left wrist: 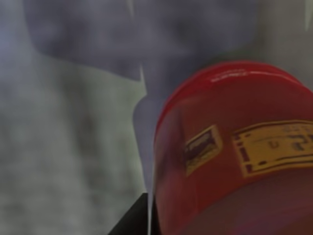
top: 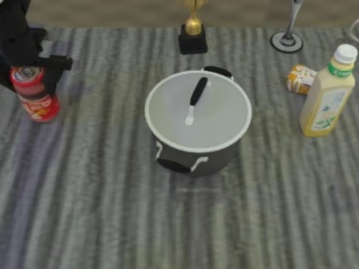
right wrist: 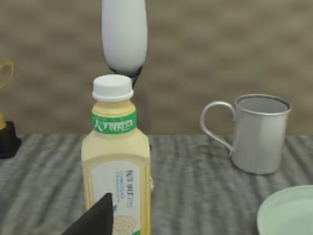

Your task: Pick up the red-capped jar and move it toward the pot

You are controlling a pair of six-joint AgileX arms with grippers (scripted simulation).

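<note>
Left hand [top: 35, 75] clamped on the red-capped jar [top: 35, 94], jar upright. The pot [top: 197, 120] lies well right of it (lid on). Right hand: empty, facing the juice bottle.

**Red jar filled the left wrist view**

The red-capped jar [left wrist: 234, 156] took up most of the lower part of the frame, seen from very close. Its red body carried two yellow printed labels with dark edges, one small and one wider, both tilted. Behind it lay the grey striped table surface [left wrist: 58, 147], blurred, with a darker shadowed patch across it. A dark corner of the left gripper [left wrist: 132, 220] showed just beside the jar.
</note>
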